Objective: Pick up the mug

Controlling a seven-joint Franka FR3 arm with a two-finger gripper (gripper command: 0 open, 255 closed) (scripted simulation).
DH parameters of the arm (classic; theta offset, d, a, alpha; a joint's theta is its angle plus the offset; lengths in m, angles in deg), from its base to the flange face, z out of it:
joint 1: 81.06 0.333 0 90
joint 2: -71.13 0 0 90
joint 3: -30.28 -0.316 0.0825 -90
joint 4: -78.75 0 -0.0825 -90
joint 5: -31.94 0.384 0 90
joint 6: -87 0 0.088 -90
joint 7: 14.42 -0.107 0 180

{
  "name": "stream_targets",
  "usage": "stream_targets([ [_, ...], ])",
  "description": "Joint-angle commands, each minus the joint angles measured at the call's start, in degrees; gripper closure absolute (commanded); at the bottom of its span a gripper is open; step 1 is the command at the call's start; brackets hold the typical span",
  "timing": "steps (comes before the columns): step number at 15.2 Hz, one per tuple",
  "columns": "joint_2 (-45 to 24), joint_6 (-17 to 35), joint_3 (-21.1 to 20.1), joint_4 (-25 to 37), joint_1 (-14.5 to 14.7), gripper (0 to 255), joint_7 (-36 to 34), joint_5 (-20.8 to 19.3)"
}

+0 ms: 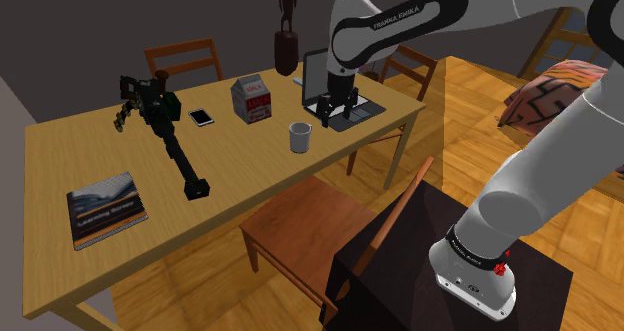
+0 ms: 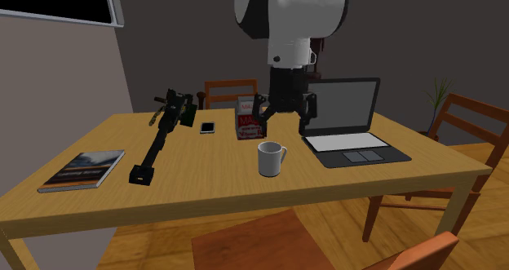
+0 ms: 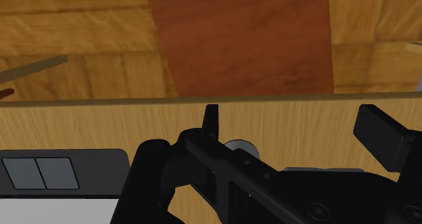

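Note:
A pale grey mug (image 1: 300, 136) (image 2: 270, 157) stands upright on the wooden table (image 1: 230, 194) (image 2: 269, 199), near its front edge, with its handle toward the laptop. My black gripper (image 1: 333, 109) (image 2: 285, 113) hangs open above the table, higher than the mug and a little behind it, between the mug and the laptop. Nothing is between its fingers. In the wrist view the gripper (image 3: 297, 124) stands with fingers wide apart, and a grey rounded bit of the mug (image 3: 242, 146) peeks out beside the hand's body.
An open laptop (image 1: 335, 89) (image 2: 351, 126) sits close beside the gripper. A milk carton (image 1: 252, 98) (image 2: 247, 118), phone (image 1: 201, 117), long black device (image 1: 165, 134) (image 2: 159, 138) and book (image 1: 105, 209) (image 2: 84, 169) lie farther along. A wooden chair (image 1: 310, 224) (image 3: 243, 40) stands at the table's front.

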Motion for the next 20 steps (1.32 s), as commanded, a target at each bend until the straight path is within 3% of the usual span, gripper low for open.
stream_targets([
  [1,-4.4,2.1,-0.5,2.6,0.1,0,-1.1,-1.1],
  [9,-22.3,7.1,-0.6,16.2,1.0,0,-5.1,-6.4],
  [17,-40.4,6.9,0.9,34.9,3.2,0,-7.8,-10.7],
  [20,-41.7,8.6,1.0,34.5,3.3,0,-8.0,-10.8],
])
